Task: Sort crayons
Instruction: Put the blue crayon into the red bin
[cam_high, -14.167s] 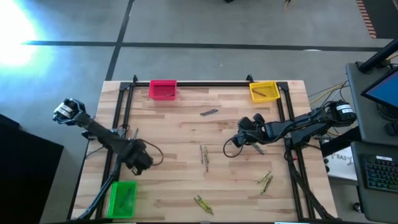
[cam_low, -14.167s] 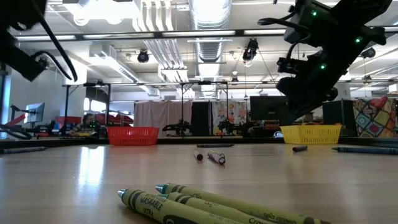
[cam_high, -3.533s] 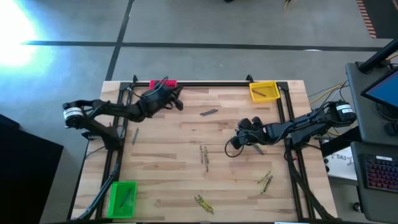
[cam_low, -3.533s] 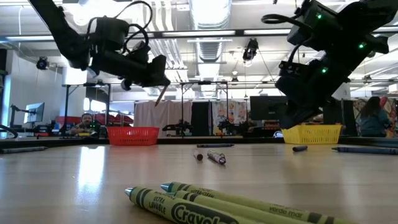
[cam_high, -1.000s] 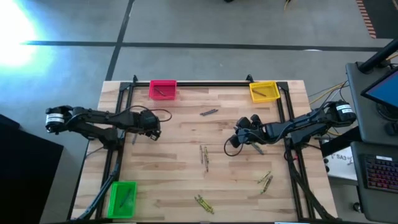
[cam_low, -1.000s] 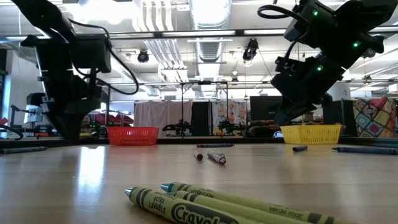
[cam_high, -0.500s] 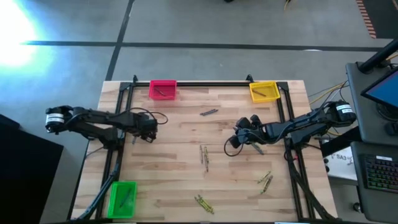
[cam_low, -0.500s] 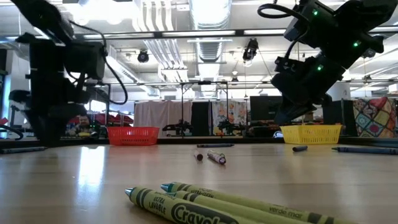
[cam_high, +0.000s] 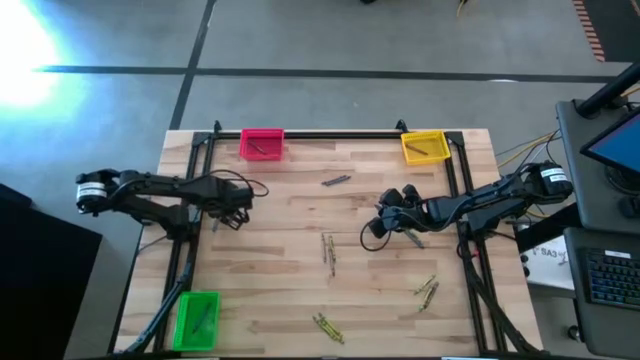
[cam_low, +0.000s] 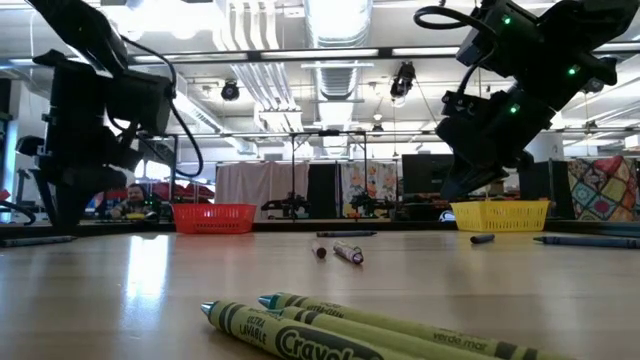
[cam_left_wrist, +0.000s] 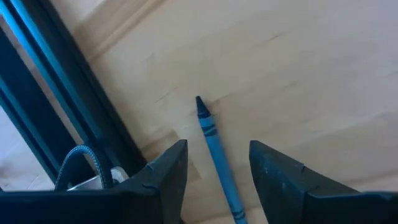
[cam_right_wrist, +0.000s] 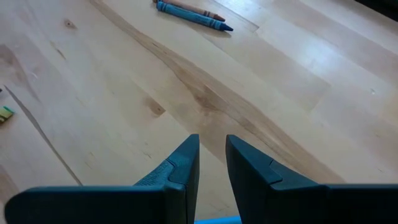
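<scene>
My left gripper is open, pointing down just above the table near its left rail. A blue crayon lies flat on the wood between its two fingers, untouched; it also shows in the high view. My right gripper waits over the table's right half with its fingers a narrow gap apart and nothing between the tips. Other crayons lie flat on the table: a pair at the far middle, a pair at the centre, and olive ones near the front.
A pink bin and a yellow bin stand at the far edge, and a green bin at the near left corner. A black frame rail runs close beside my left gripper. A crayon lies under my right arm.
My left gripper has moved across the table and now stands over the blue crayon by the rail. The crayon has not moved.
</scene>
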